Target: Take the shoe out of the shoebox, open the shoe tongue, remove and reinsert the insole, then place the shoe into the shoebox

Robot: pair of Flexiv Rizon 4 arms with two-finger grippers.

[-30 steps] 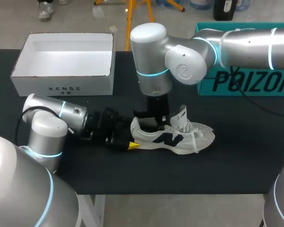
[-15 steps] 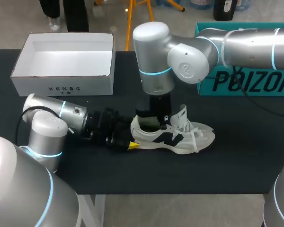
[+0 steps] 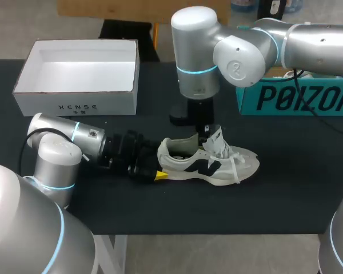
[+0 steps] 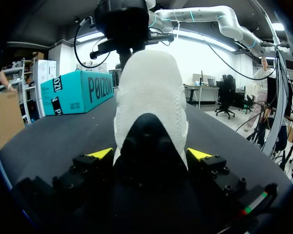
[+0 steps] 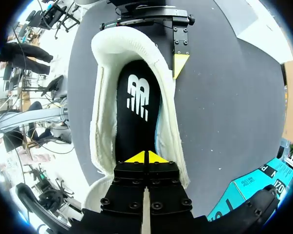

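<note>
A white sneaker (image 3: 217, 165) with dark side marks lies on the black table, toe to the right, its tongue (image 3: 219, 141) pulled up. My left gripper (image 3: 159, 166) is at the heel. In the left wrist view the heel (image 4: 150, 92) fills the gap of the left gripper (image 4: 150, 154), with both yellow tips against it. My right gripper (image 3: 203, 135) hangs just above the shoe's mouth, beside the tongue. In the right wrist view the right gripper (image 5: 146, 157) is shut and holds nothing, above the black insole (image 5: 136, 97) lying flat inside the sneaker (image 5: 103, 102). The white shoebox (image 3: 74, 106) stands open at the back left.
A teal box (image 3: 297, 98) stands at the back right, behind my right arm. Bare black table (image 3: 217, 211) lies in front of the shoe and between the shoe and the shoebox.
My right arm has risen and shifted right, lifting its shut gripper out of the shoe's opening. The shoe and my left arm have stayed put.
</note>
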